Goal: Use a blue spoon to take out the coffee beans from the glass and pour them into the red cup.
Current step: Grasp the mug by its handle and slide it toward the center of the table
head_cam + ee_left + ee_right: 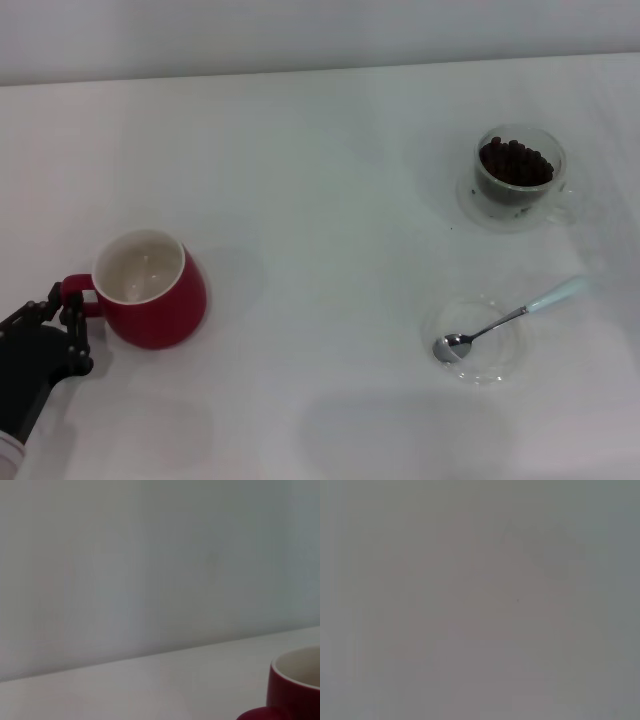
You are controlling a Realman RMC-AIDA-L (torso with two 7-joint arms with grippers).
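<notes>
Coffee beans (516,163) fill the glass (519,172), a dark brown heap inside the clear walls, standing toward the far right corner of the white bench (320,150). Nearer to me on that right side sits a flat shallow clear dish (477,340), well apart from the glass. My blue spoon (505,321) lies across this dish: its silver bowl rests inside the dish on the side toward the bench's left edge, and its pale handle slants out over the rim toward the right edge and slightly away from me.

Over by the left edge, toward the near corner, stands the red cup (150,290), upright, its white inside showing and no beans that I can see in it. Its loop handle points toward the left edge, and my left pincer (62,322) is right at that handle, the black fingers (72,325) lying against the loop. They are nearly shut and closing on it. My left wrist camera catches only the cup's red wall (292,695), its white rim and a bit of the handle, with bare bench and wall beyond.

My right pincer does not show anywhere, and its wrist camera gives only a flat grey field.
</notes>
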